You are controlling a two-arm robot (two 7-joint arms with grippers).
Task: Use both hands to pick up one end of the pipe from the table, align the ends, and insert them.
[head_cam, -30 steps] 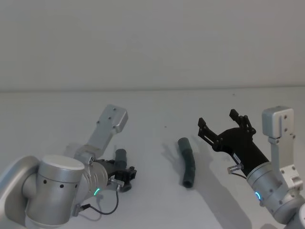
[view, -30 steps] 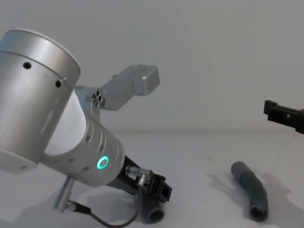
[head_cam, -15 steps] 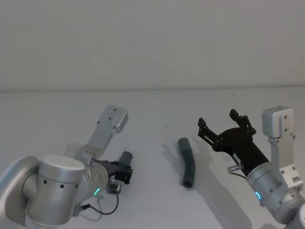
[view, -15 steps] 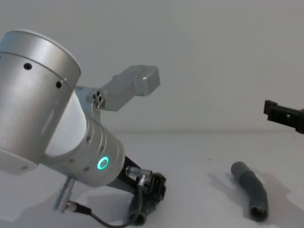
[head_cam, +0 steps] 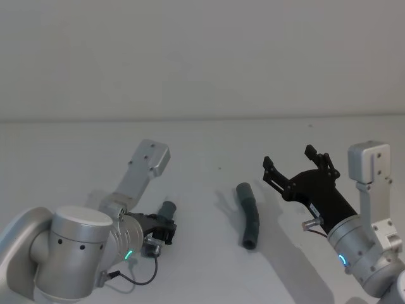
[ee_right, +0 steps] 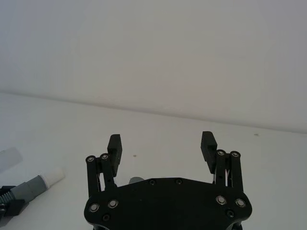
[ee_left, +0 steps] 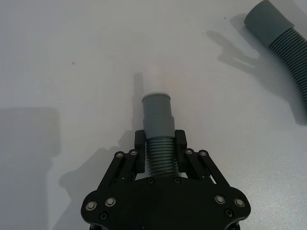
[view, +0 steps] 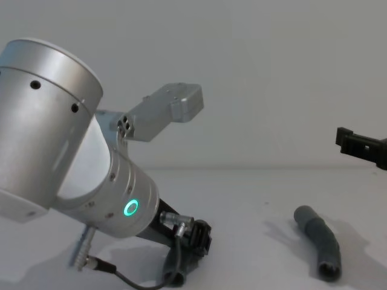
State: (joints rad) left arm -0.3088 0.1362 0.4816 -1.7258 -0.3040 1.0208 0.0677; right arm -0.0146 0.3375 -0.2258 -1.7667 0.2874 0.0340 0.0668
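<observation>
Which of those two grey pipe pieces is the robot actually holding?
The shorter, white-tipped piece, clamped in the left gripper; the longer piece lies free on the table.

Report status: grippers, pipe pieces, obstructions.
Left gripper shut on shorter piece. Right gripper open, clear of longer piece on table. Nothing in the way.

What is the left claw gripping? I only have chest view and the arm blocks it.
Observer: Left claw is shut on the shorter pipe piece, clamped at its ribbed middle.
Operator: Which end sticks out?
Observer: The white tip, pointing away from the claw.
Operator: And the right claw?
Observer: Right claw is open and empty, to the right of the longer piece.
</observation>
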